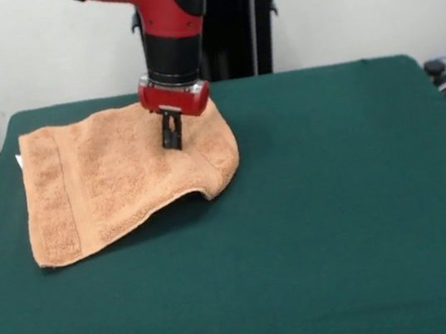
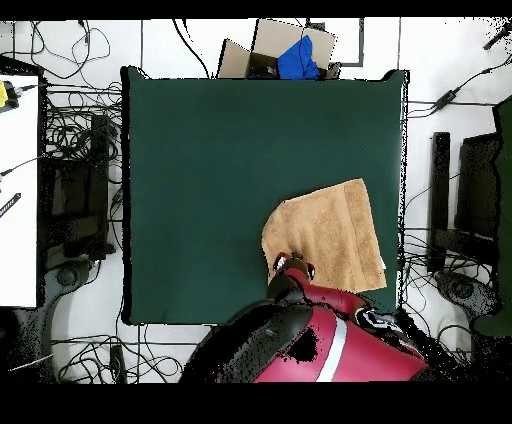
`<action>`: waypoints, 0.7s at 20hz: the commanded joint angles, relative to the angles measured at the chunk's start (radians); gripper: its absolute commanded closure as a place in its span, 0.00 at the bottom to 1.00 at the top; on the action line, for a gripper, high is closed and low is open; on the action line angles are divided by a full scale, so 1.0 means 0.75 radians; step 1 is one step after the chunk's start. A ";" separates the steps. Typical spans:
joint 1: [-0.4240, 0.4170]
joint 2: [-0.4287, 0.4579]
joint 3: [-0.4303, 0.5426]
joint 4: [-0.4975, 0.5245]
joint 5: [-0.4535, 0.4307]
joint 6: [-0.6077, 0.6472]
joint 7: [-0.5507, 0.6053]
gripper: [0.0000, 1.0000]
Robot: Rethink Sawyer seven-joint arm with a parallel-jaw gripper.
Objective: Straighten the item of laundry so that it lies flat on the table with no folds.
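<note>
Bare green tabletop [image 1: 319, 245] fills the foreground of the front view, nothing lying on it but the towel [image 1: 107, 180], which sits toward the left, near the far edge. Its left side lies flat, a woven band running along that edge, front to back; its long axis runs left to right. Toward the right the cloth is bunched, the right front corner curled up off the surface. The gripper [image 1: 172, 141] comes straight down onto the towel's far right part, jaws nearly together and pressed into the cloth; whether they pinch a fold cannot be told. Overhead, cables [image 2: 75, 150] and a cardboard box [image 2: 280, 50] ring the table.
</note>
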 commanded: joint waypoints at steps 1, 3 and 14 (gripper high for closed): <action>-0.071 0.185 -0.114 0.006 -0.057 0.198 0.067 1.00; -0.075 0.177 -0.115 0.009 -0.065 0.207 0.064 1.00; -0.090 0.170 -0.112 0.007 -0.091 0.226 0.068 1.00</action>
